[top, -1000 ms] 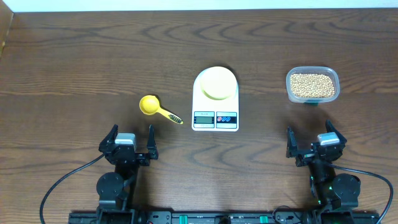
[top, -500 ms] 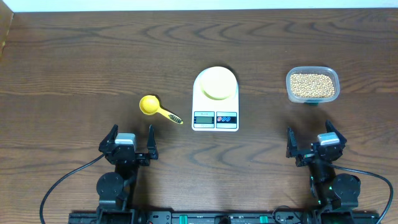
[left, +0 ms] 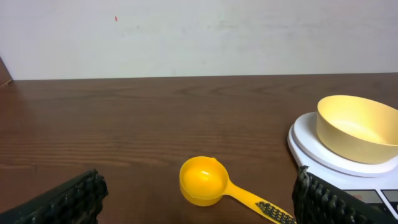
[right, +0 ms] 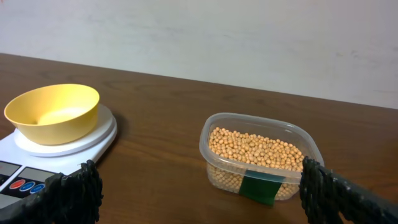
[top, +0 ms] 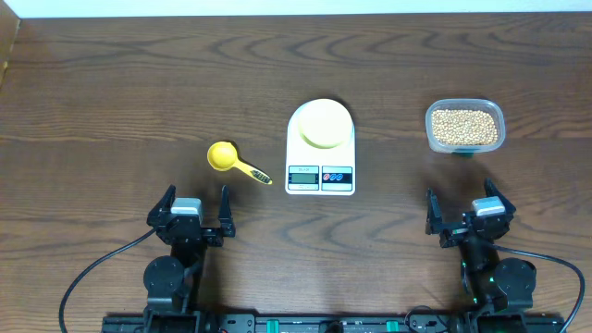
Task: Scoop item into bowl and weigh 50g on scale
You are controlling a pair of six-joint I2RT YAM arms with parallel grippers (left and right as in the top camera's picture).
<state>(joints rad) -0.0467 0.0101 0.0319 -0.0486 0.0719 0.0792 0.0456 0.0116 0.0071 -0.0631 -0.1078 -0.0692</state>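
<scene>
From overhead we find nothing changed over the last second: both arms remain parked at the near edge of the counter [top: 111, 83], so we judge the task has not begun. The left end effector [top: 197, 194] and right end effector [top: 460, 196] stand wide open, holding nothing. The bowl [top: 324, 123] sits on the scale [top: 320, 176], the yellow scoop [top: 238, 163] lies near its left side, and the beans [top: 464, 128] fill a clear tub [top: 429, 125] well off to the right. In the left wrist view the scoop lies ahead between the spread fingers [left: 62, 202] with nothing in the way, and the bowl looks empty. In the right wrist view the tub is lidless and straight ahead. We cannot read the scale's display.
</scene>
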